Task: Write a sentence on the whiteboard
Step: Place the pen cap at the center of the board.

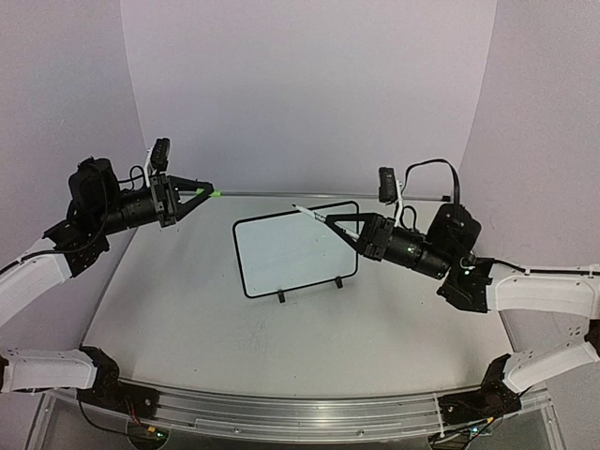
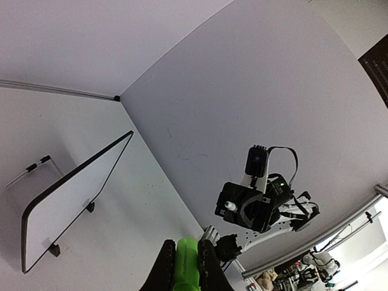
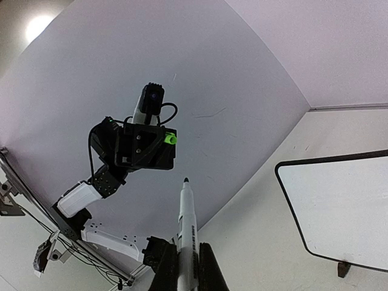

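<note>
The whiteboard (image 1: 295, 248) stands on two small black feet at the middle of the table, its face blank; no sentence shows on it. It also shows in the left wrist view (image 2: 73, 194) and the right wrist view (image 3: 345, 206). My left gripper (image 1: 208, 193) is raised left of the board, shut on the green cap (image 2: 187, 260). My right gripper (image 1: 330, 220) is shut on the white marker pen (image 3: 186, 233), uncapped, its dark tip (image 1: 294, 206) pointing left, over the board's upper right part. The two grippers are apart.
The white table (image 1: 281, 337) is backed by white walls. An aluminium rail (image 1: 300, 412) runs along the near edge with the arm bases at its ends. A thin metal strip (image 1: 272, 195) lies along the back edge.
</note>
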{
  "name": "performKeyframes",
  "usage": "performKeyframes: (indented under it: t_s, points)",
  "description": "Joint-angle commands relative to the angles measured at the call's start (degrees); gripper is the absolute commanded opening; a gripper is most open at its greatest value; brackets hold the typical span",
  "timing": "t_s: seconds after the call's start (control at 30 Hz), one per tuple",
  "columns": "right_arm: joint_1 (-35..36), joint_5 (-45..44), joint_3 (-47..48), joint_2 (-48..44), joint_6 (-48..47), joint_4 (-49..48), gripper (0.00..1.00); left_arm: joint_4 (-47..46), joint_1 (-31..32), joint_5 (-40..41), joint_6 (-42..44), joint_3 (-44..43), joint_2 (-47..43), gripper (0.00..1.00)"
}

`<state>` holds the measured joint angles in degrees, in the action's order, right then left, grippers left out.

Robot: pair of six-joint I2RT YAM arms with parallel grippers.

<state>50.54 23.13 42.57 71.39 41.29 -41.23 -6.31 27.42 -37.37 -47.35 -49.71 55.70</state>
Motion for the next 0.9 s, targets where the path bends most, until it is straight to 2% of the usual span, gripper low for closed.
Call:
performKeyframes:
  t_s: [0.0, 0.1, 0.23, 0.5, 0.87]
  points:
    - [0.23, -1.47, 0.49, -5.49, -5.09, 8.81, 0.0, 12.69, -0.19, 5.47, 6.45, 1.13, -3.18, 0.0]
    - [0.23, -2.1, 1.12, -7.55, -8.07, 14.17, 0.0, 21.74, -0.17, 11.86, 9.54, 4.15, -4.08, 0.0]
    - [0.43, -2.61, 1.51, -7.91, -9.58, 18.11, 0.0, 27.44, -0.17, 18.13, 9.23, 8.85, -2.35, 0.0]
    - [1.54, -3.92, 3.22, -5.07, -11.91, 21.4, 0.0, 19.82, 0.0, 15.0, 4.5, 17.16, 5.97, 0.0]
    - [5.32, -9.21, 5.82, -0.61, -15.43, 24.66, 0.0, 18.27, 2.19, 13.43, 7.57, 14.69, 21.94, 0.0]
